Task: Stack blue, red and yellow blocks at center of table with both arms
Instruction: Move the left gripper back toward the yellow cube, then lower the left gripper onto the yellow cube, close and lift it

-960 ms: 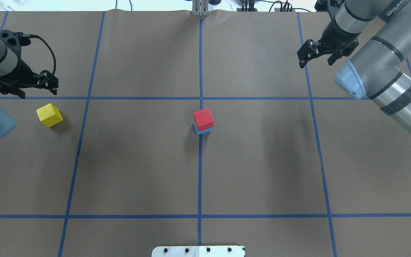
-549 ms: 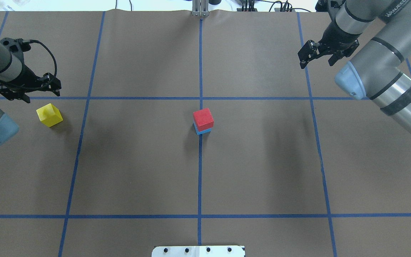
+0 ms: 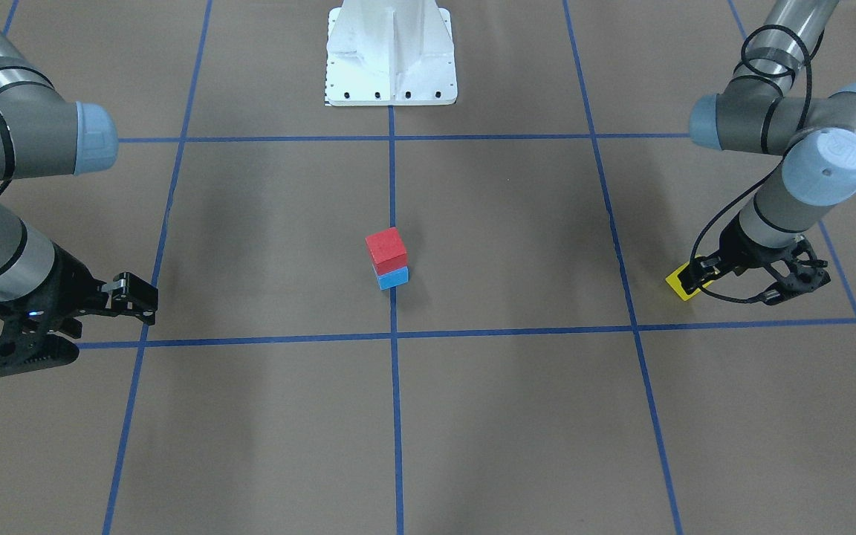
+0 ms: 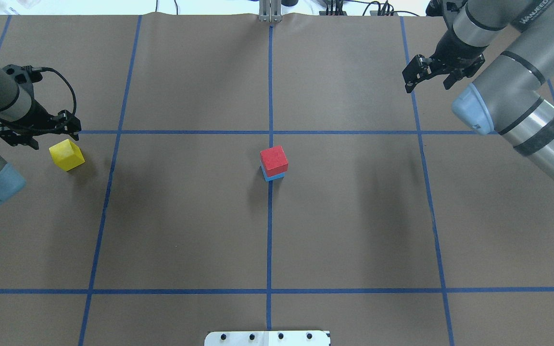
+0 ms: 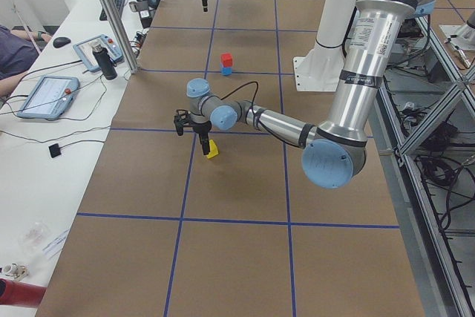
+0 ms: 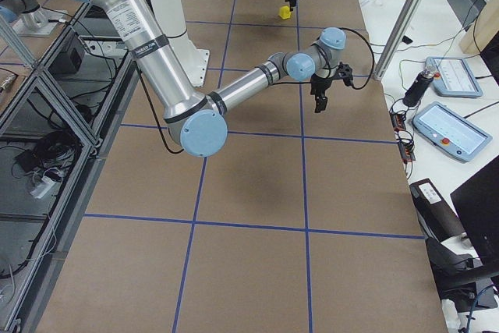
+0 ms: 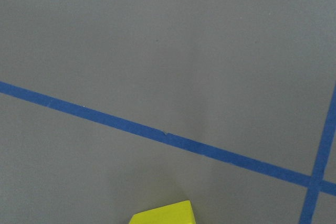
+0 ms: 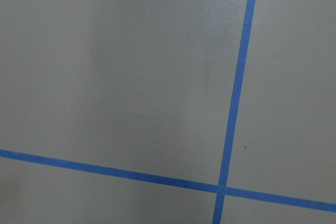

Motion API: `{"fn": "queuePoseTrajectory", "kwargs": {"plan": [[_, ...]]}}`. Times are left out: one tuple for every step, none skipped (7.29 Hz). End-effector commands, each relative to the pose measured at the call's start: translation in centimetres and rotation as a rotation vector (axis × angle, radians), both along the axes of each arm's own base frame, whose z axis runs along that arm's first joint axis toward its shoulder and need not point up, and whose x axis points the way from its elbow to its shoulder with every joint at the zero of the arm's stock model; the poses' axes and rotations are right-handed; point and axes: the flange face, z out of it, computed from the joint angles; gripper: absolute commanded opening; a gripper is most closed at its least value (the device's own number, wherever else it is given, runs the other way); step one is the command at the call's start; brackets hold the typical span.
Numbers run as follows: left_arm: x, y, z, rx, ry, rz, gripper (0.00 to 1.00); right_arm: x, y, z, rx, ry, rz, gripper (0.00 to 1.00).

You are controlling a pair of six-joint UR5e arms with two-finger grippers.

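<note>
A red block (image 4: 273, 161) sits on a blue block (image 4: 273, 176) at the table's center, also in the front view (image 3: 386, 249). A yellow block (image 4: 67, 154) lies alone at the left side; the front view shows only its corner (image 3: 679, 284) behind my left gripper. My left gripper (image 4: 46, 134) is open and empty. It hangs close over the block's far side, touching nothing. The left wrist view shows only the block's top edge (image 7: 164, 214), and no fingers. My right gripper (image 4: 427, 82) is open and empty, raised at the far right.
The robot's white base plate (image 4: 267, 338) is at the near edge of the table. Blue tape lines (image 4: 270, 240) divide the brown table into squares. An operators' bench with tablets (image 5: 48, 94) runs along the far side.
My left gripper has moved toward the yellow block and now hangs just over it. My right gripper has stayed in place. The blocks have not moved.
</note>
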Motion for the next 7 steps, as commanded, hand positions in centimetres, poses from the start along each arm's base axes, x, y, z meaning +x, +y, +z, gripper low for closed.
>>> {"fn": "queuePoseTrajectory", "kwargs": {"plan": [[2.2,1.2,0.0,-0.039,0.002,-0.006,1.00,0.1,0.3,0.0,0.000,-0.003,0.001,0.99],[3.7,1.8,-0.3,-0.036,-0.008,-0.010,1.00,0.1,0.3,0.0,0.000,-0.003,0.001,0.99],[4.0,2.1,-0.2,-0.039,-0.010,-0.005,1.00,0.2,0.2,0.2,-0.002,0.000,0.003,0.99],[3.9,2.2,0.0,-0.040,-0.013,-0.006,1.00,0.2,0.2,0.1,-0.002,-0.001,0.002,0.99],[3.9,2.3,0.3,-0.044,-0.017,-0.005,1.00,0.1,0.3,0.1,-0.002,-0.002,0.002,0.99],[3.8,2.3,0.5,-0.043,-0.019,-0.001,1.00,0.2,0.3,0.0,-0.004,-0.004,0.005,0.99],[3.8,2.3,0.7,-0.046,-0.022,0.000,1.00,0.1,0.2,-0.1,-0.003,-0.004,0.002,0.99]]}}
